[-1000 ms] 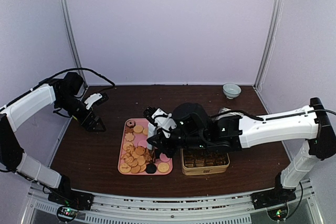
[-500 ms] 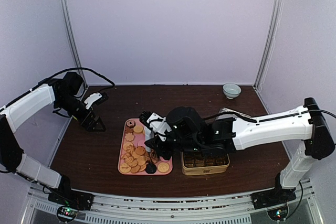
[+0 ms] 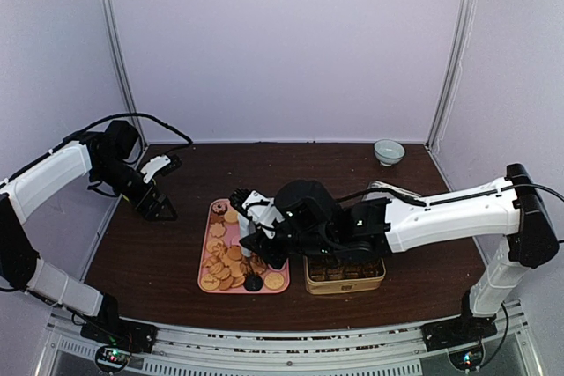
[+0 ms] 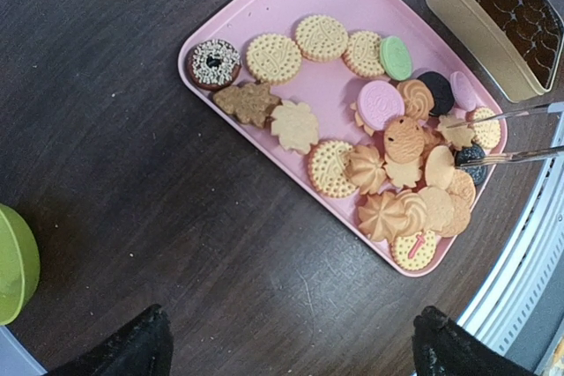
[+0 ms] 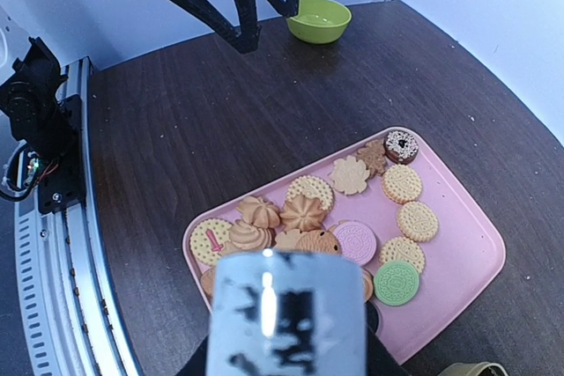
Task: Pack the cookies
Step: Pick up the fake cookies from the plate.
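No text can be read on the cookies point(image 4: 404, 138) or tray point(image 4: 335, 85)

A dark wooden table point(image 3: 176, 244), scuffed and speckled in places. Near the front edge, about the middle, lies a pink tray point(image 4: 335, 85) of cookies point(image 4: 405, 138). Just to its right sits a gold tin point(image 3: 344, 286) with dark compartments. A small white bowl point(image 3: 389, 151) stands in the far right corner, and a green bowl point(image 5: 319, 19) over on the left side.
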You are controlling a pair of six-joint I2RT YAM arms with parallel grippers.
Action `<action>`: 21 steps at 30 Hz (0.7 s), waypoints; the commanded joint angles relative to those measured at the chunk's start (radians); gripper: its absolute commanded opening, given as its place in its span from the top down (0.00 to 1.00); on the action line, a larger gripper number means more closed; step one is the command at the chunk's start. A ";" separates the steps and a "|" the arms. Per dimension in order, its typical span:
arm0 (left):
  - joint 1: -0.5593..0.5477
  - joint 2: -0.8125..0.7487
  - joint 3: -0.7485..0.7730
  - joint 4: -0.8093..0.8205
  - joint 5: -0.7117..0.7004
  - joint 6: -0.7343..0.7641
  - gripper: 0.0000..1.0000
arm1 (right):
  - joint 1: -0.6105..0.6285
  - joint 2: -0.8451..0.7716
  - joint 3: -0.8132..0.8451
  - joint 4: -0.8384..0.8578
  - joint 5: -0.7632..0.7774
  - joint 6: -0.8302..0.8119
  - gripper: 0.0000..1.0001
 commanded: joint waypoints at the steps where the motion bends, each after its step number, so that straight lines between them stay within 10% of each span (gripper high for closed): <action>1: 0.007 -0.018 0.022 -0.015 0.022 0.009 0.02 | 0.006 -0.004 -0.010 0.011 0.062 -0.022 0.65; 21: 0.007 -0.002 0.040 -0.016 0.034 -0.001 0.02 | 0.001 -0.047 0.009 0.018 0.118 -0.014 1.00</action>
